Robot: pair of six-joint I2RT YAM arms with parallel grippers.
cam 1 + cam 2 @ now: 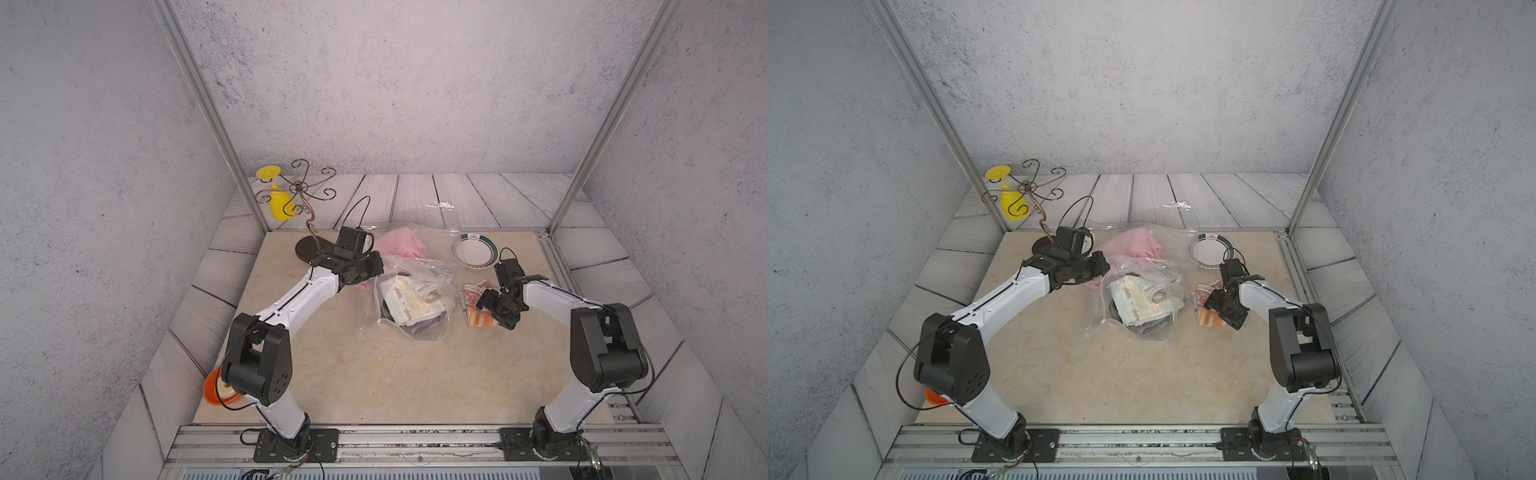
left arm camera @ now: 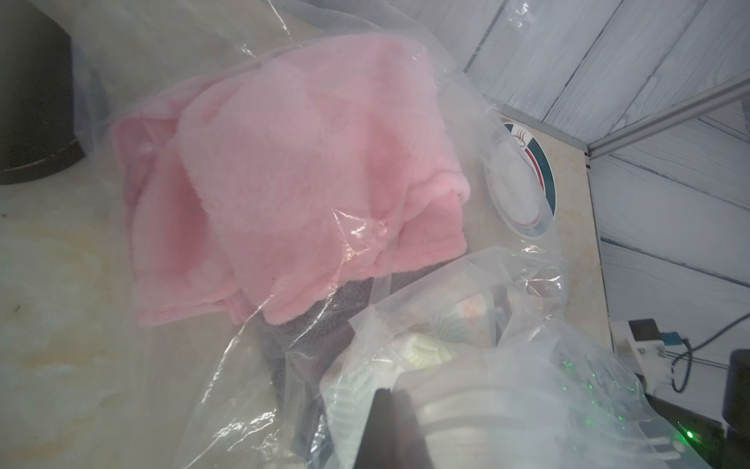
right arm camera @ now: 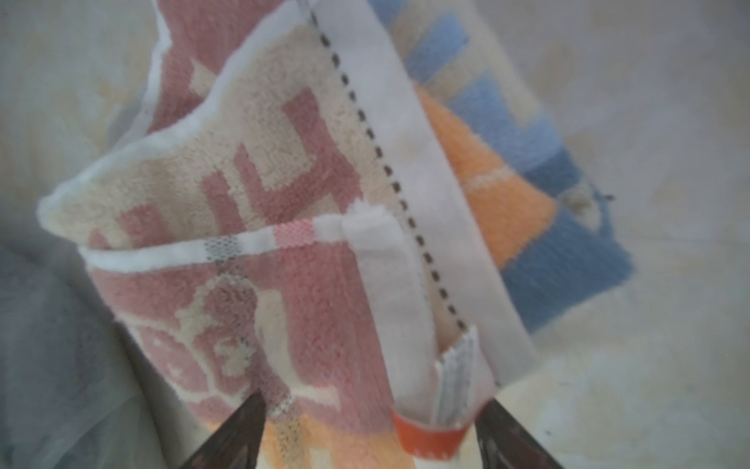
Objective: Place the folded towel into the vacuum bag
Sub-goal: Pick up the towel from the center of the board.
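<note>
Left pincer [image 1: 372, 268] clamped shut on vacuum bag [image 1: 419, 336] film. Right pincer [image 3: 369, 406] spread wide, jaws straddling folded towel [image 3: 284, 304] on bench [image 1: 374, 382] beside bag.

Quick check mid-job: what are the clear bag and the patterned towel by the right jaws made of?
Clear crinkly vacuum bag: thin plastic film, glossy; it is see-through, creased and glinting. Folded pink, orange and blue patterned towel: looped terry cloth, likely cotton, matte and fuzzy, with a flat woven white hem.
</note>
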